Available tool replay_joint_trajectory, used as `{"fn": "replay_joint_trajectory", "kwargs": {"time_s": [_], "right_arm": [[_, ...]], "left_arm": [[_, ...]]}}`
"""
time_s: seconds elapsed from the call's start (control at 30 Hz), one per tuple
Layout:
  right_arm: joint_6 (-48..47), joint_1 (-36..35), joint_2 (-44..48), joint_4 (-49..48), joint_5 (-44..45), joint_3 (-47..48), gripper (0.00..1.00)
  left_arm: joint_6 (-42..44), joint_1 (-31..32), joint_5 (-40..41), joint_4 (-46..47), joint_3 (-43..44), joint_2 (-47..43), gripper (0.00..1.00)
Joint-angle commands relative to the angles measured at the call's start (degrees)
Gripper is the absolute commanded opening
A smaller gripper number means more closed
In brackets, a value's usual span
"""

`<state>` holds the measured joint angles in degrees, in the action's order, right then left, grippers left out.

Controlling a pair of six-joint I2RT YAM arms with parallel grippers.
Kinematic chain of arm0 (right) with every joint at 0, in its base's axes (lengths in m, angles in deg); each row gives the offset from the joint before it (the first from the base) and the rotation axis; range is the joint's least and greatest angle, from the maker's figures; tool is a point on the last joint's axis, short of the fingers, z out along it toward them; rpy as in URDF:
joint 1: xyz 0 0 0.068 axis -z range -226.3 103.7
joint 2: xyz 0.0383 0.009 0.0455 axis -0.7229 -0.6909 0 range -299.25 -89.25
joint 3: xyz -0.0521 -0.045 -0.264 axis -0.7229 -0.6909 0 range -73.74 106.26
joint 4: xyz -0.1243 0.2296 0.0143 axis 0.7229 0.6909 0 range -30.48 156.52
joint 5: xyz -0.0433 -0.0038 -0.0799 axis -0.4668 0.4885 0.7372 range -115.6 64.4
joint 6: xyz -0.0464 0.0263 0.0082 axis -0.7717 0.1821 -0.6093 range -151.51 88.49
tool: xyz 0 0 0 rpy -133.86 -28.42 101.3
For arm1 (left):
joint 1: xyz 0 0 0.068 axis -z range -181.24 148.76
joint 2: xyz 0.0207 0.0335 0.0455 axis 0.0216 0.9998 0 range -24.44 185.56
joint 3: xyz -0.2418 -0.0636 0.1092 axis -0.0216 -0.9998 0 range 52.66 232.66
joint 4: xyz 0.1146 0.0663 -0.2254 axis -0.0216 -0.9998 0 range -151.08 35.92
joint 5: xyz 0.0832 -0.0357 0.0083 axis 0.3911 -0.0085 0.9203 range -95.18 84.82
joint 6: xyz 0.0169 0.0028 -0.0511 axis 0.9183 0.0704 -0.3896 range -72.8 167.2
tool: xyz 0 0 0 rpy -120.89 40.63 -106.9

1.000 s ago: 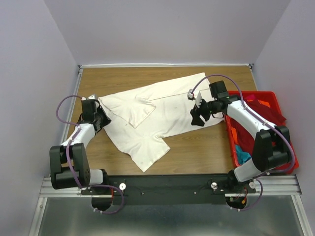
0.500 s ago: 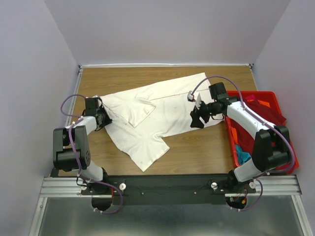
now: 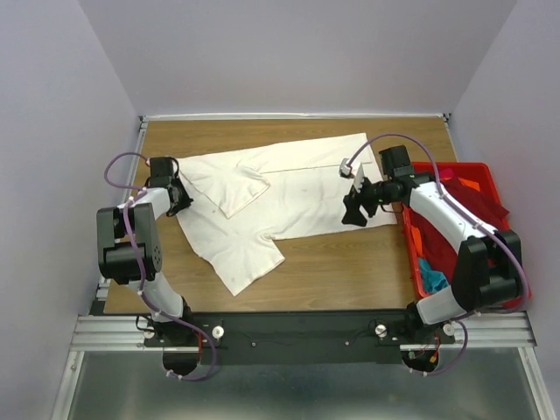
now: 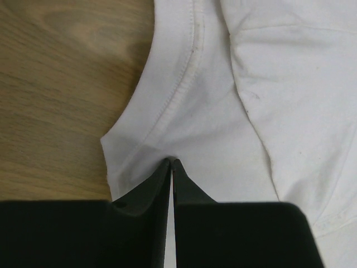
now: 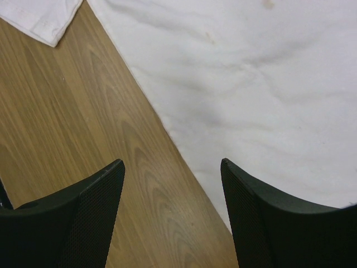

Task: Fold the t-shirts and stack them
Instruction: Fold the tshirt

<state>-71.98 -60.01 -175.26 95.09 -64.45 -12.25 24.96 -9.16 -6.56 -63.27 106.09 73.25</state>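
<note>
A cream-white t-shirt (image 3: pixel 280 197) lies spread across the wooden table (image 3: pixel 350 262), one sleeve folded over its body and another sleeve pointing toward the near edge. My left gripper (image 3: pixel 179 197) is shut on the shirt's left edge by the collar; the left wrist view shows the pinched cloth (image 4: pixel 195 123) at my closed fingertips (image 4: pixel 172 162). My right gripper (image 3: pixel 354 208) is open and empty above the shirt's lower right hem, which shows in the right wrist view (image 5: pixel 251 89). Dark red (image 3: pixel 468 197), orange (image 3: pixel 433 238) and teal (image 3: pixel 430 276) shirts lie in the crate.
A rigid red plastic crate (image 3: pixel 490 171) stands at the table's right edge, close to my right arm. Bare wood (image 5: pixel 83 139) shows below the shirt and along the far edge. Walls enclose the table on three sides.
My left gripper has pulled the shirt's left edge a little toward the far left, dragging the shirt's left part leftward. My right gripper has shifted slightly right and stays open.
</note>
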Motion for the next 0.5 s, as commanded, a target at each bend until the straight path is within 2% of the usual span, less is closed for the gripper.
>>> {"fn": "replay_joint_trajectory", "kwargs": {"time_s": [0.0, 0.1, 0.27, 0.33, 0.43, 0.47], "right_arm": [[-0.4, 0.8, 1.9, -0.5, -2.3, -1.0, 0.77], [-0.4, 1.3, 2.1, -0.5, -2.4, -1.0, 0.77], [-0.7, 1.9, 1.9, -0.4, -2.4, -1.3, 0.77], [-0.7, 2.0, 1.8, -0.4, -2.5, -1.5, 0.77], [-1.1, 2.1, 1.5, -0.4, -3.6, -1.8, 0.77], [-1.3, 2.2, 1.3, -0.4, -4.4, -1.9, 0.77]], "left_arm": [[1.3, -1.6, 5.3, -6.8, 3.3, 4.9, 0.13], [1.5, -1.7, 5.6, -9.1, 9.0, 8.6, 0.13], [2.4, -1.9, 4.7, -13.0, 15.1, 10.2, 0.13], [4.2, -1.9, 3.7, -13.7, 16.8, 7.1, 0.14], [7.3, -1.9, 1.8, -13.6, 16.6, -1.1, 0.21], [8.0, -1.9, -0.3, -12.9, 16.1, -3.4, 0.26]]}}
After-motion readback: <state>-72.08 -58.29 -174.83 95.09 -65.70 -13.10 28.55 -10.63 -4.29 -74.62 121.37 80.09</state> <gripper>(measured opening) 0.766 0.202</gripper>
